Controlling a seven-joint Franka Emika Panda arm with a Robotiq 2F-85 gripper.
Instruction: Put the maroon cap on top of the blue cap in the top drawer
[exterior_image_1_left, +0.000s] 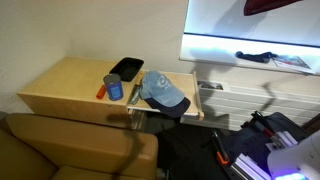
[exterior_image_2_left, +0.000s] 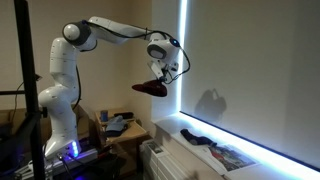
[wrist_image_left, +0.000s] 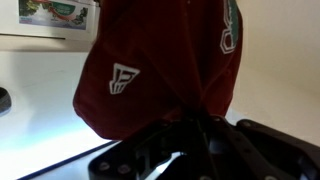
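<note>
Roughly, the task stands at its midpoint. The maroon cap (exterior_image_2_left: 151, 88) is off every surface and hangs high in the air from the gripper (exterior_image_2_left: 161, 76), so the pick-up is done. The carry, the descent and the release are left. The blue cap (exterior_image_1_left: 163, 92) lies in the open drawer (exterior_image_1_left: 197, 103) of the cabinet (exterior_image_1_left: 60, 85), with nothing on top of it. In that exterior view only an edge of the maroon cap (exterior_image_1_left: 268, 5) shows at the top of the frame, well apart from the drawer and off to one side. A long move across and down therefore remains.

The jaws are clamped on the maroon cap. In the wrist view the cap (wrist_image_left: 150, 70) fills the frame just beyond the dark fingers (wrist_image_left: 200, 140), its light mark facing the camera. The fabric droops away from where they pinch it. Which part they hold is hard to make out: it looks like the top of the crown, though shadow hides the contact itself.
</note>
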